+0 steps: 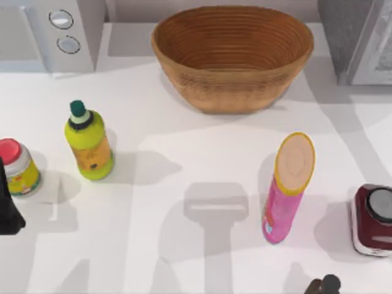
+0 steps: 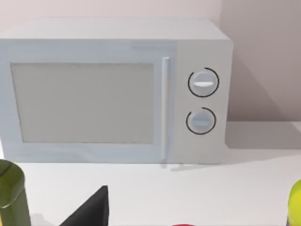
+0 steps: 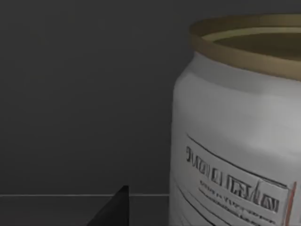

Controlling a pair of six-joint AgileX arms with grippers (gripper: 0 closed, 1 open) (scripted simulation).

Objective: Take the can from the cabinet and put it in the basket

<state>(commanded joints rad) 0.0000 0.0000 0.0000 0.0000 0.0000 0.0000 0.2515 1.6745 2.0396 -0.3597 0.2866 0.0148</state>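
The can (image 3: 235, 141) is a silver drink can with a dull gold rim and a printed label, standing upright inside the dark cabinet in the right wrist view. A dark part of my right gripper (image 3: 115, 212) sits just beside the can, close to it. The cabinet (image 1: 358, 37) is the grey unit with a pale door at the table's far right corner. The basket (image 1: 233, 55), a wide orange-brown woven bowl, stands at the far middle of the table with nothing in it. My left gripper (image 1: 7, 211) is parked at the left edge.
A white microwave (image 1: 55, 30) with two knobs stands far left. A yellow-green bottle (image 1: 89, 144) and a red-capped jar (image 1: 17, 166) stand on the left. A tall pink tube (image 1: 288, 187) and a dark red jar (image 1: 373, 220) stand on the right.
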